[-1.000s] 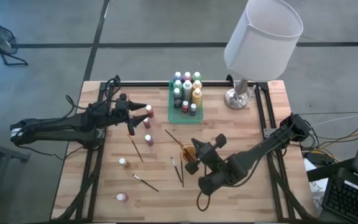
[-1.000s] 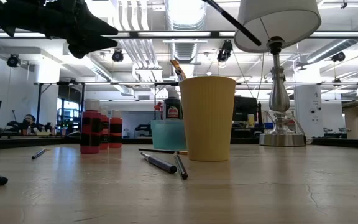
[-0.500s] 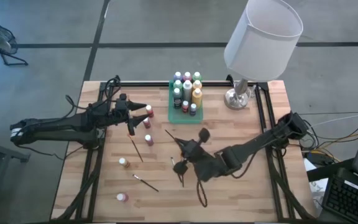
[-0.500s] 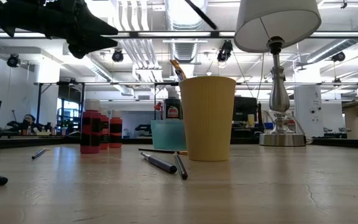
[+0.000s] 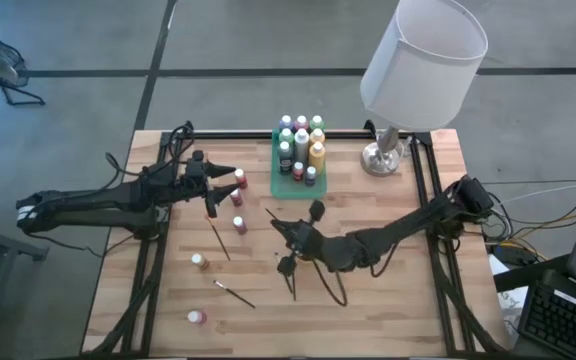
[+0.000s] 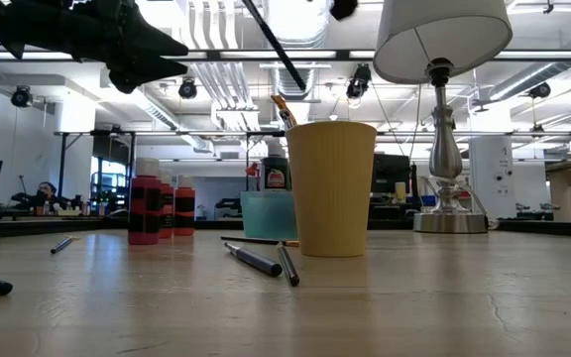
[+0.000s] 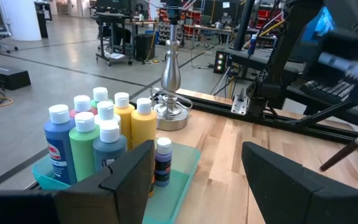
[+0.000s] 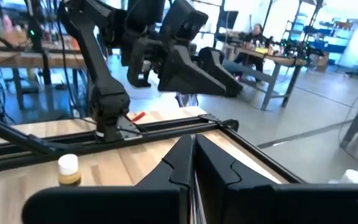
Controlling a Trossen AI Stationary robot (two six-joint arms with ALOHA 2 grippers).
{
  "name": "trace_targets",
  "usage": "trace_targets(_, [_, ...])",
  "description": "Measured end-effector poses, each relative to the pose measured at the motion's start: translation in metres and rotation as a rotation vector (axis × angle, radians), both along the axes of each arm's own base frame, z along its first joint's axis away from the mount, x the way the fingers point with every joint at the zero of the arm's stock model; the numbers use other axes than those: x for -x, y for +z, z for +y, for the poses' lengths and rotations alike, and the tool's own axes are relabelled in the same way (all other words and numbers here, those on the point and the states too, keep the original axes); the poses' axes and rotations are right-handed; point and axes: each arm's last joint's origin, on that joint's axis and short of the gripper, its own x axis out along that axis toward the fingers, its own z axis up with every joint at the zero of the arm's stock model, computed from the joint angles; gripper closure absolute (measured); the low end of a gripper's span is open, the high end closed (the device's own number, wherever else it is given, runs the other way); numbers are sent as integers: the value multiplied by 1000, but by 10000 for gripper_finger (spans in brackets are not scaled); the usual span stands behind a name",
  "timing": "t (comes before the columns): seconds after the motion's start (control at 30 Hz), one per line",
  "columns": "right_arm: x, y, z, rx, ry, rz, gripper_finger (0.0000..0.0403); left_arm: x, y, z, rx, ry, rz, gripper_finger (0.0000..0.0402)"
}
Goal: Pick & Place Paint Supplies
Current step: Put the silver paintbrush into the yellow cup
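Several paint bottles (image 5: 300,140) stand in a green tray (image 5: 286,185) at the far middle. Loose bottles (image 5: 238,225) and paintbrushes (image 5: 218,238) lie on the table's left half. In the low view a yellow cup (image 6: 331,188) holds one brush (image 6: 284,109); from above, my right arm hides the cup. My right gripper (image 5: 280,230) is shut on a thin dark paintbrush (image 6: 276,48) above the cup. My left gripper (image 5: 230,175) hovers open and empty at the far left, near a red bottle (image 5: 240,180). My right gripper pinches the paintbrush's thin handle (image 8: 193,182) between its two shut fingers. The fingers lie about level and point toward the table's left side. The brush is lifted clear and slants, its lower end (image 6: 301,83) above the cup's rim.
A lamp with a white shade (image 5: 423,60) stands at the far right. Two brushes (image 6: 256,260) lie just in front of the cup. A bare stretch of table shows at the near right (image 5: 418,310). A black frame rail (image 5: 423,175) runs along the table's right side.
My right gripper has swung toward the table's left side, turning as it went, and now covers the cup from above. The brush it holds has moved left across the low view and now slants over the cup's left rim. It has stayed shut.
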Motion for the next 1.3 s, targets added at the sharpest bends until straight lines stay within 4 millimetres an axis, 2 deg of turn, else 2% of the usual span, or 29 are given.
trace_targets(0.23, [39,-33,-1,-44,31,-219,394,0,0,0,0,0,0,154])
trace_targets(0.43, [59,-61,-8,-124,41,-257,394,0,0,0,0,0,0,154])
trace_targets(1.1, [61,-84,-8,-212,43,-187,394,0,0,0,0,0,0,154])
trace_targets(1.3, [57,-104,-6,-230,62,-147,394,0,0,0,0,0,0,154])
